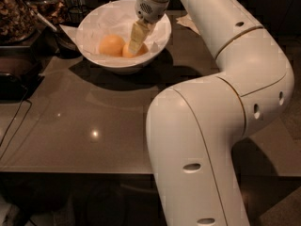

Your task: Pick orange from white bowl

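The white bowl [94,25], lined with crumpled white paper, stands at the back of the dark table. Two oranges lie in it side by side. The left orange [111,45] is in full view. The right orange [126,52] is partly hidden behind my gripper [136,42]. The gripper reaches down into the bowl from above and sits against the right orange.
Dark containers of nuts [16,13] stand at the back left, with a scoop handle [48,21] pointing toward the bowl. A crumpled paper [189,23] lies behind the arm. A cable [14,124] runs along the left edge. My arm's large elbow [207,145] covers the right front.
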### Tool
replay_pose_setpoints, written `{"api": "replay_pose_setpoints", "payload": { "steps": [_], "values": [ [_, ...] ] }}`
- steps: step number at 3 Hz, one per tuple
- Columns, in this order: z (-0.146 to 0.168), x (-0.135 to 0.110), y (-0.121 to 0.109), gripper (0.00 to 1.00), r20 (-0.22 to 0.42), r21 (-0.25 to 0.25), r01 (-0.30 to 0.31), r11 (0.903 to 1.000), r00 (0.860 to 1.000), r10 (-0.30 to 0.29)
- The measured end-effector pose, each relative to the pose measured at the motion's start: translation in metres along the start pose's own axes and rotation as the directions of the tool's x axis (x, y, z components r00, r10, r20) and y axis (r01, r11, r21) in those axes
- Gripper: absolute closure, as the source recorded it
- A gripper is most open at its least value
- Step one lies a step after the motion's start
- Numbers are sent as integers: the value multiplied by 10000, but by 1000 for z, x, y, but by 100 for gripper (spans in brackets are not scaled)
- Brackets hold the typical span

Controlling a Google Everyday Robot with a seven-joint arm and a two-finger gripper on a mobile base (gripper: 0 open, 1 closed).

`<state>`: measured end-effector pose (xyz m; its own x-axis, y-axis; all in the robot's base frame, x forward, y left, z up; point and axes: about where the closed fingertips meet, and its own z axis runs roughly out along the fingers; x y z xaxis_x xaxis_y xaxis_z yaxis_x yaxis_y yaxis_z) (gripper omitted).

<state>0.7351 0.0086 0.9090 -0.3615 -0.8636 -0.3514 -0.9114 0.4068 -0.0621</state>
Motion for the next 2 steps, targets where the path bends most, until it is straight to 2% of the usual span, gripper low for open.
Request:
{"api": "replay_pose_setpoints", "payload": {
  "steps": [1,2],
  "values": [
    [9,-6,5,27,-134,-160,110,9998,9998,-112],
    [19,-9,10,28,-208,-364,166,9992,9996,-174]
  ]
}}
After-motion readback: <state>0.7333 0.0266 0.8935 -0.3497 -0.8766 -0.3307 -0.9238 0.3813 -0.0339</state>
